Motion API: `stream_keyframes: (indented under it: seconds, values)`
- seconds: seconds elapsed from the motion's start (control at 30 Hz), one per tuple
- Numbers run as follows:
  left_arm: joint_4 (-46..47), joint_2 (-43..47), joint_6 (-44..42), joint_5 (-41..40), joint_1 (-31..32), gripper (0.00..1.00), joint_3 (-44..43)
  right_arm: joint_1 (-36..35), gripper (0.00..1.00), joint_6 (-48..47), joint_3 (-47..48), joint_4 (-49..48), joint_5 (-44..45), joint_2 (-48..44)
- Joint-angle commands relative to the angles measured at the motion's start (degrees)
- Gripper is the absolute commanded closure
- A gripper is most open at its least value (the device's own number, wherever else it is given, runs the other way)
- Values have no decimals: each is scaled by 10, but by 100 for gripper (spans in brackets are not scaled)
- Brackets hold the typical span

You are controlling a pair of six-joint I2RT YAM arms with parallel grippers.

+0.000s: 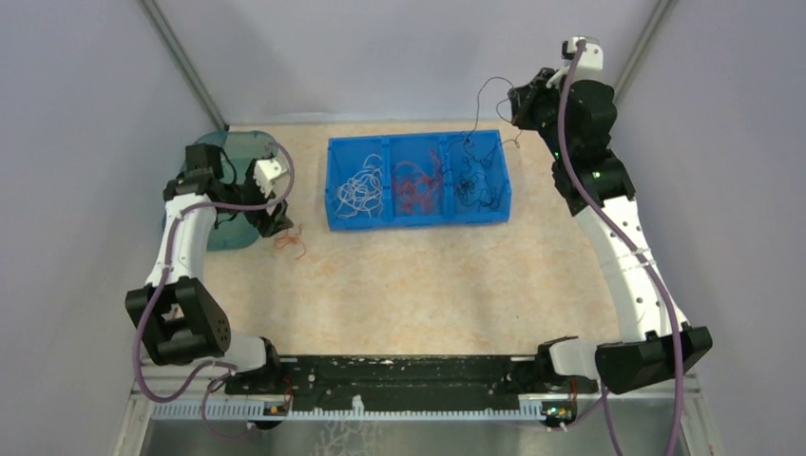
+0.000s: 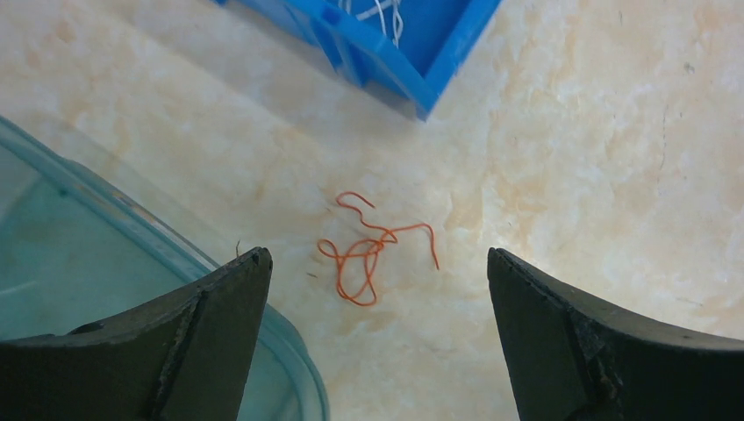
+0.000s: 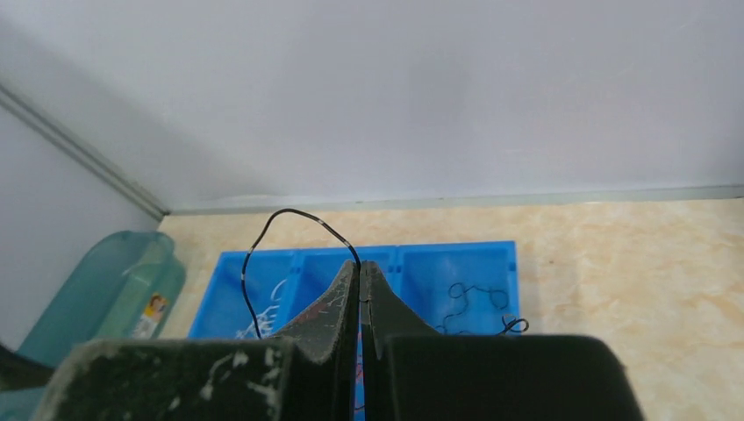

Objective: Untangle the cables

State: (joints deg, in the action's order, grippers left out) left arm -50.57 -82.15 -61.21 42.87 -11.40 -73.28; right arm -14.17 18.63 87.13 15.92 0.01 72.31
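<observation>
A blue three-part tray (image 1: pixel 416 219) holds white cables (image 1: pixel 359 189) on the left, orange-red cables (image 1: pixel 414 186) in the middle and black cables (image 1: pixel 472 182) on the right. My right gripper (image 1: pixel 516 104) is raised above the tray's back right corner, shut on a thin black cable (image 3: pixel 289 217) that arcs up from its tips and hangs to the tray. An orange-red cable (image 2: pixel 373 250) lies looped on the table, also seen from above (image 1: pixel 291 241). My left gripper (image 2: pixel 377 263) is open well above it, jaws wide apart and empty.
A clear teal container (image 1: pixel 228 185) lies at the left beside my left gripper; its rim shows in the left wrist view (image 2: pixel 132 228). The tray's corner (image 2: pixel 412 74) is just beyond the loose cable. White walls close in the back and sides.
</observation>
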Motion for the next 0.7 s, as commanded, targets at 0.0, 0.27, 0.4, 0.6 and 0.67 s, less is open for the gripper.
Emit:
stream_keyframes:
  seconds: [0.0,0.27,0.4,0.6,0.67]
  values:
    - [12,14,-26,-33,-6,2,37,6,100,-65,49,-14,80,26]
    - [50,22,-28,-55,-6,3,93,52,100,-38,66,-22,83,29]
    - [79,28,-45,-93,-6,5,125,100,100,11,69,-31,52,23]
    - [97,35,-43,-97,-6,5,142,139,100,26,73,-33,32,15]
    - [97,33,-44,-97,-6,5,140,146,100,32,63,-42,22,5]
